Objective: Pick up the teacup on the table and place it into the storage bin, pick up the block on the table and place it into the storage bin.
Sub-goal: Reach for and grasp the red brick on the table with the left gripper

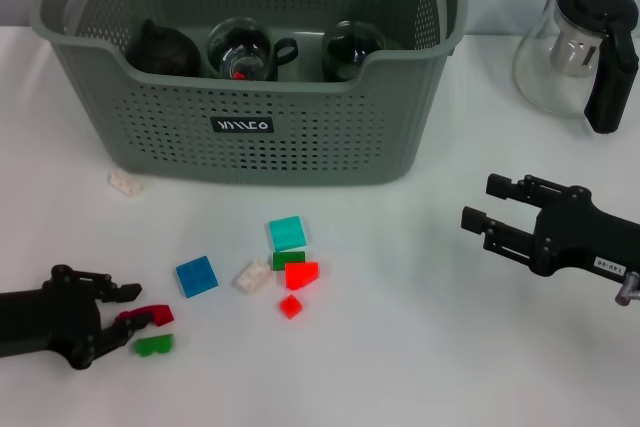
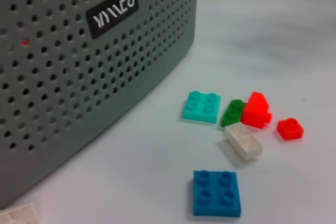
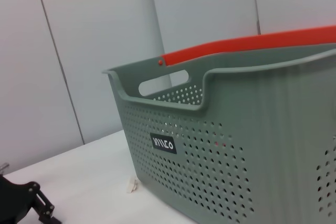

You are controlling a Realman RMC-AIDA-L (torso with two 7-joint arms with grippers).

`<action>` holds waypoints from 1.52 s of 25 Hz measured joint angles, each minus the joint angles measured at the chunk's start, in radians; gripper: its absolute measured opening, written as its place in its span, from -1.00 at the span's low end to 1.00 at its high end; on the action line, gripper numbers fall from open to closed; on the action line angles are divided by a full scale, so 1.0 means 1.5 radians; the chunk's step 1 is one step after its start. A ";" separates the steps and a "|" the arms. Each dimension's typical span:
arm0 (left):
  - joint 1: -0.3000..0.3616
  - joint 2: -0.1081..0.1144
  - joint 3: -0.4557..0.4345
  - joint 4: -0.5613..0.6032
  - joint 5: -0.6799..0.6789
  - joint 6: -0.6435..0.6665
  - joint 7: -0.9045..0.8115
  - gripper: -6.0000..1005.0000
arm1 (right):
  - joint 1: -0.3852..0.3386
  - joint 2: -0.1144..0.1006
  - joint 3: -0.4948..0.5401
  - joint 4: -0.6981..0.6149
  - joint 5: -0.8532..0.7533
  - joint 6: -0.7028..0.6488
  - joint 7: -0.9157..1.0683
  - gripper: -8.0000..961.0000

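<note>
The grey-green storage bin (image 1: pixel 250 137) stands at the back of the table; it also shows in the left wrist view (image 2: pixel 79 66) and the right wrist view (image 3: pixel 220 145). A glass teacup (image 1: pixel 243 49) sits inside it between a dark cup (image 1: pixel 162 49) and another glass cup (image 1: pixel 352 45). No teacup shows on the table. Loose blocks lie in front of the bin: teal (image 1: pixel 287 233), blue (image 1: pixel 197 275), white (image 1: pixel 251 275), red (image 1: pixel 301 274). My left gripper (image 1: pixel 122 317) is open low at the front left, with a dark red block (image 1: pixel 150 316) at its tips. My right gripper (image 1: pixel 485 203) is open and empty at the right.
A glass teapot (image 1: pixel 575 47) with a black handle stands at the back right. A green block (image 1: pixel 153 345) lies by the left gripper. A small red block (image 1: pixel 290 306) and a dark green block (image 1: pixel 288 259) lie in the cluster. A white block (image 1: pixel 125 183) lies by the bin's front left corner.
</note>
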 joint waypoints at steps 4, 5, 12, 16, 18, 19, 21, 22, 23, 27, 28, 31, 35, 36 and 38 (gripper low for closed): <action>0.000 0.000 -0.001 0.001 -0.012 0.002 0.000 -0.36 | -0.001 0.000 0.000 0.000 0.000 0.000 0.000 0.35; 0.000 0.000 0.000 0.002 -0.014 0.004 0.000 -0.36 | -0.001 0.000 0.000 0.000 0.000 0.000 0.000 0.35; 0.001 0.000 0.010 0.000 -0.006 0.005 0.000 -0.36 | -0.002 0.000 0.000 0.000 0.000 0.000 0.000 0.35; 0.001 0.000 0.011 -0.006 -0.004 -0.001 0.000 -0.36 | -0.001 0.000 0.000 0.000 0.000 0.000 0.000 0.35; 0.000 0.000 0.011 -0.007 -0.004 -0.002 -0.001 -0.36 | -0.001 -0.001 0.000 0.000 0.000 0.001 0.000 0.35; 0.000 0.000 0.011 -0.007 -0.003 -0.002 -0.002 -0.36 | -0.001 -0.001 0.000 0.000 0.000 0.001 0.000 0.35; -0.001 0.000 0.011 -0.007 -0.002 -0.003 -0.002 -0.36 | -0.002 -0.001 0.000 0.000 0.000 0.001 -0.001 0.35; -0.001 0.000 0.011 -0.007 -0.002 -0.003 -0.002 -0.36 | -0.002 -0.001 0.000 0.000 0.000 0.002 -0.001 0.35; -0.001 0.000 0.011 -0.007 -0.001 -0.003 -0.002 -0.37 | -0.001 -0.001 0.000 0.000 0.000 0.002 -0.001 0.35; -0.007 0.002 0.011 -0.006 0.021 -0.004 -0.013 -0.42 | -0.001 -0.001 0.000 0.000 0.000 0.002 -0.001 0.35; -0.011 0.002 0.011 -0.005 0.026 -0.007 -0.025 -0.46 | -0.001 -0.001 0.000 0.000 0.000 0.002 -0.001 0.35; -0.015 0.004 0.011 -0.002 0.029 -0.016 -0.055 -0.58 | 0.001 -0.001 0.000 0.000 0.000 0.002 -0.001 0.35; -0.015 0.004 0.011 0.006 0.030 -0.018 -0.058 -0.69 | 0.001 -0.001 0.000 0.000 0.000 0.002 -0.002 0.35; -0.015 0.004 0.011 0.006 0.030 -0.018 -0.059 -0.69 | 0.000 -0.001 0.000 0.000 0.000 0.002 -0.002 0.35; -0.015 0.004 0.012 0.006 0.031 -0.018 -0.060 -0.69 | 0.000 -0.001 0.000 0.000 0.000 0.001 -0.002 0.35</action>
